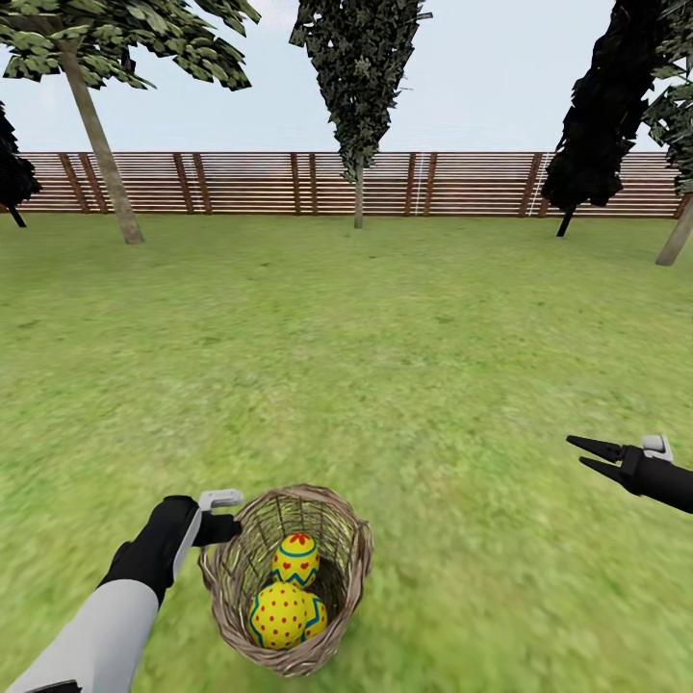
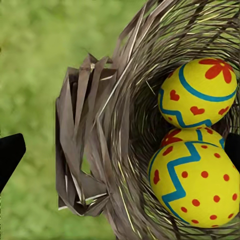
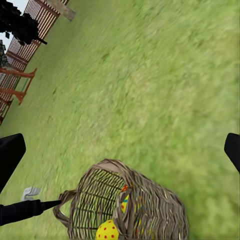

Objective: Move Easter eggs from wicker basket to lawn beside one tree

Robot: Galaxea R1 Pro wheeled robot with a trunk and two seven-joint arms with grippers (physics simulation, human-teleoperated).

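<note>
Lawn point(image 1: 385, 366); left tool point(image 1: 223, 527) beside wicker basket point(image 1: 351, 549)

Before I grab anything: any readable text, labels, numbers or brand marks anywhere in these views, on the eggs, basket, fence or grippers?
None: there is no readable text in any view.
The Easter eggs carry only patterns: blue zigzag bands, red hearts, dots and a flower.
The wicker basket, the fence, the left gripper and the right gripper show no lettering, numbers or logos.
</note>
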